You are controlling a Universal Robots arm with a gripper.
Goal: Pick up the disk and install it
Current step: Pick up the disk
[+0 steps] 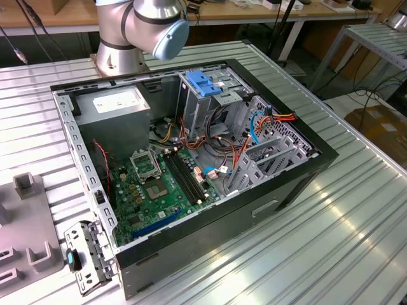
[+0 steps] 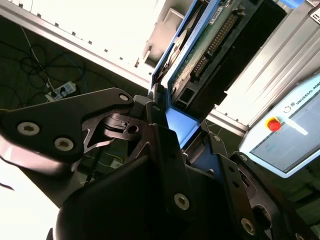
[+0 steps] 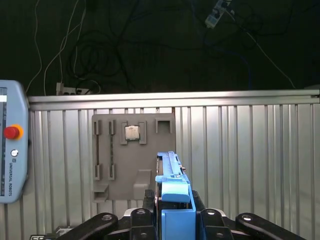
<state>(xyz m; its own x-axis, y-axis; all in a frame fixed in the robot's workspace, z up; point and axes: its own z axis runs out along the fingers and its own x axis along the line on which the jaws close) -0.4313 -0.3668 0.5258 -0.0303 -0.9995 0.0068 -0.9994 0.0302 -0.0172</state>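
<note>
Since the gripper (image 3: 172, 215) is closed tight on one end of the disk (image 3: 170, 172), I'd say the trick is moving slow. It's only pinched at one end, so a quick swing could make it pivot. No need to squeeze harder either. The disk's up off the table (image 3: 250, 150), poking out past the fingers, near the grey tray (image 3: 132, 155). Looks-wise it's a dark flat slab with bright blue plastic rails along the edges, and the green board (image 2: 197, 55) with its connector row is facing the second wrist view.
</note>
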